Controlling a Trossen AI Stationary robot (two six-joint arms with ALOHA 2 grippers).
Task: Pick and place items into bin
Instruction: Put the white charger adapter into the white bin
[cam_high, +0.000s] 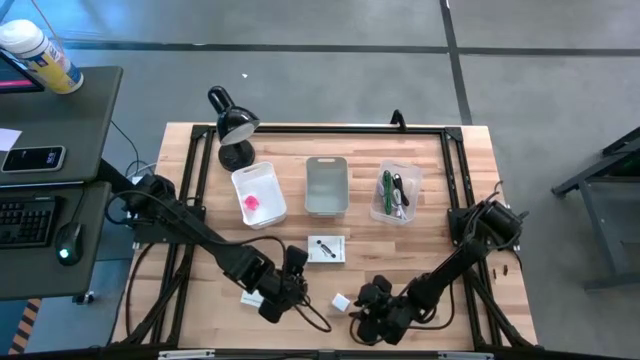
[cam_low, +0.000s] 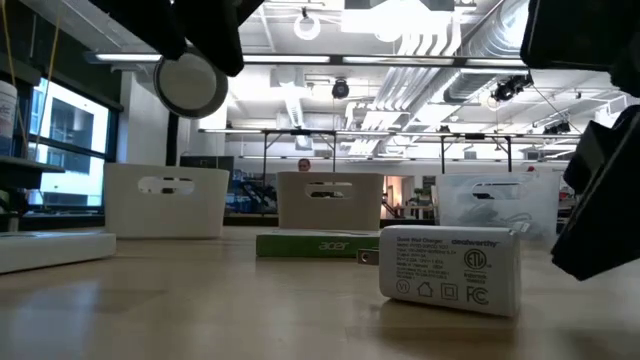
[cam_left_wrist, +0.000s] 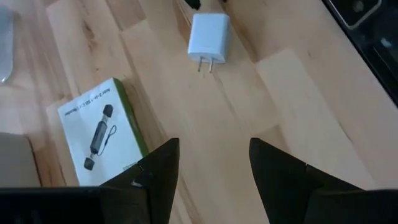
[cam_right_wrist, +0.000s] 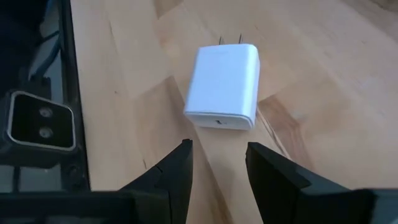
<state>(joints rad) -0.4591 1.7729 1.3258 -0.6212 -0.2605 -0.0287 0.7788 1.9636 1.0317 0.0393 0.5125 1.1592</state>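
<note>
Packet (cam_low: 318, 245): green edge reads "acer".
White cube (cam_right_wrist: 222, 87): marked "Quick Charger", FC; on table just ahead of right gripper (cam_right_wrist: 217, 163).
Right jaws: apart, empty.
Left gripper (cam_left_wrist: 213, 168): jaws apart, empty, beside packet.

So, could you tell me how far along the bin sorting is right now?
Done: a pink cube lies in the left bin, cords in the right bin. In hand: nothing; both the left gripper and right gripper are open by the white charger. Left: charger and white packet.
</note>
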